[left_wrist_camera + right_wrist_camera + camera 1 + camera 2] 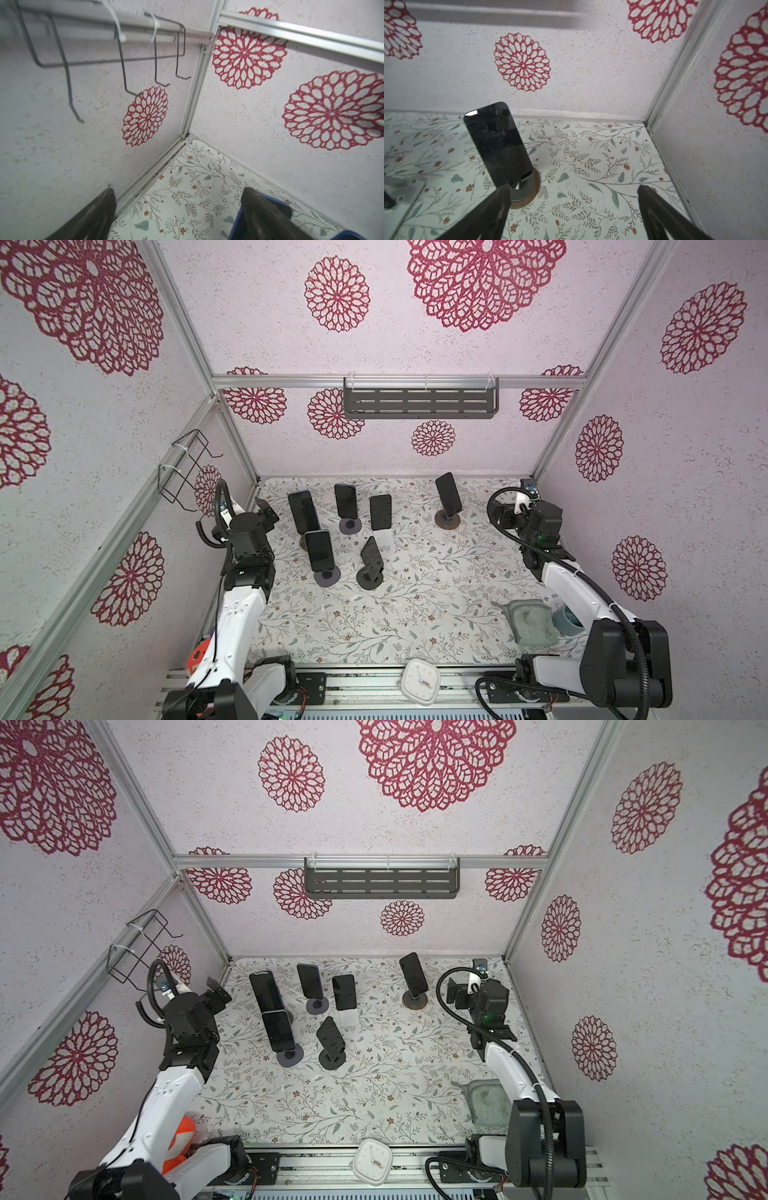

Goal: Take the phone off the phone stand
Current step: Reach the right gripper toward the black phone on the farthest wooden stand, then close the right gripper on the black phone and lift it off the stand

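Several dark phones stand on stands on the floral table [415, 614]. The far-right phone [448, 491] leans on a stand with a round wooden base [447, 524]. In the right wrist view this phone [498, 143] and its stand [527, 191] lie just beyond one finger of my right gripper [572, 193], which is open and holds nothing. In both top views my right gripper [500, 514] hangs to the right of that phone. My left gripper [266, 510] is open near the back-left corner, beside the tall phone [303, 512]. A blue-edged phone [236, 224] shows behind one left finger.
More phones on stands [346, 501] [380, 512] [318, 551] [371, 552] crowd the back left. A green sponge [532, 622] and a grey cup [567, 620] sit front right. A white clock [422, 680] lies on the front rail. A wire rack [187, 470] hangs on the left wall.
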Robot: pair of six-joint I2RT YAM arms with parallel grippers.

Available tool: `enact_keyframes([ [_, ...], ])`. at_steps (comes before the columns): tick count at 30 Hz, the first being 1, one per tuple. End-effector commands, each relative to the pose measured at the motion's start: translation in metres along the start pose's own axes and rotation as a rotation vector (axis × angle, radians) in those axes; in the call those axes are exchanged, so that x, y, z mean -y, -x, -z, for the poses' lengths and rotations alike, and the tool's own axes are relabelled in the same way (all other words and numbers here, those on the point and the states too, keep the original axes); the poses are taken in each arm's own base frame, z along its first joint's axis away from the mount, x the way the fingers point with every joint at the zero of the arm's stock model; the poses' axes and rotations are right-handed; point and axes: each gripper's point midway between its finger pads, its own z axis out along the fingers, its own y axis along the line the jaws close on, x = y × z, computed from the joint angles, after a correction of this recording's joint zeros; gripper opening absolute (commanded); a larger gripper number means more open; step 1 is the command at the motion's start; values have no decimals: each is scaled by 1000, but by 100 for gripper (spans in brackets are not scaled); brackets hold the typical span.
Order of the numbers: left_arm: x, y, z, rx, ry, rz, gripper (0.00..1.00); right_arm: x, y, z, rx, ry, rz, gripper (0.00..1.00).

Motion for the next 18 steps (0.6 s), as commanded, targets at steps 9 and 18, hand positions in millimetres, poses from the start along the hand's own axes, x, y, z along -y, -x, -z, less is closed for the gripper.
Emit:
enact_keyframes([
  [9,96,-1,58,-347,-429,-182,98,-54,-15,-27,-230,370,153,99],
  [18,129,-35,68,-467,-638,-249,98,-82,-18,-63,-264,527,187,99],
])
